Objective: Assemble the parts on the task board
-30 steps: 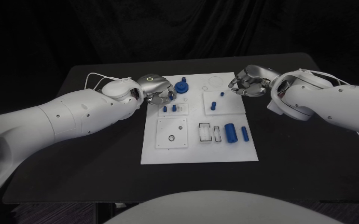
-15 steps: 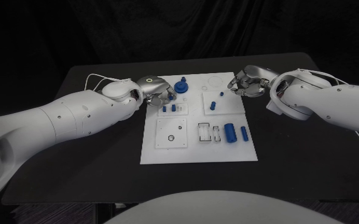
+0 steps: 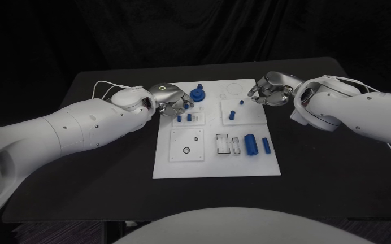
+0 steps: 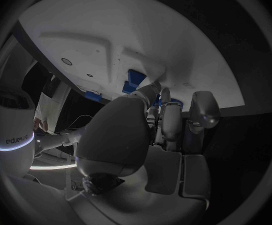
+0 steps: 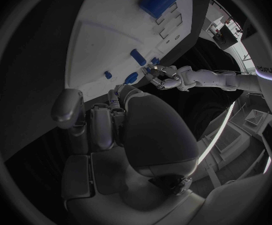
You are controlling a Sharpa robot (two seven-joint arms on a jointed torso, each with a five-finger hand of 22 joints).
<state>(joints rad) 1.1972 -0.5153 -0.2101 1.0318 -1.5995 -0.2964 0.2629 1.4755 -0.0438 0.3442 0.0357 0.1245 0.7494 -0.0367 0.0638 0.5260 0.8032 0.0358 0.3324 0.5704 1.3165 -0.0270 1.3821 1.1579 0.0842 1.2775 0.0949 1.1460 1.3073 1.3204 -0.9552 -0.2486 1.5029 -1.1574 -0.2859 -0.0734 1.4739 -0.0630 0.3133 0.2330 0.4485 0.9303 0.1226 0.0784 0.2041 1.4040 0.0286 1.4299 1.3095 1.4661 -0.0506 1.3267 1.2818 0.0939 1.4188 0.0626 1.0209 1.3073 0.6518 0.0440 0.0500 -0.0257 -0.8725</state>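
Observation:
The white task board point(image 3: 216, 165) lies in the middle of the black table. My left hand point(image 3: 169, 101) hovers over its upper left corner, fingers bent down beside two small blue pegs point(image 3: 184, 118) and a blue knob point(image 3: 197, 94). In the left wrist view its fingertips point(image 4: 153, 87) reach right up to the blue pegs point(image 4: 135, 79); whether they pinch one is hidden. My right hand point(image 3: 271, 91) sits at the board's upper right edge with its fingers point(image 5: 105, 122) curled in and nothing seen in them. A thick blue cylinder point(image 3: 251, 144) and a slim blue rod point(image 3: 266, 146) lie at the lower right.
Two small blue pieces point(image 3: 232, 114) stand in the square plate at the board's right middle. Empty rectangular slots point(image 3: 222, 144) lie left of the cylinder, and a square plate with a hole point(image 3: 186, 144) sits at the lower left. Black table point(image 3: 98, 159) surrounds the board.
My left hand has crept slightly toward the blue knob. The right hand and the parts have stayed put.

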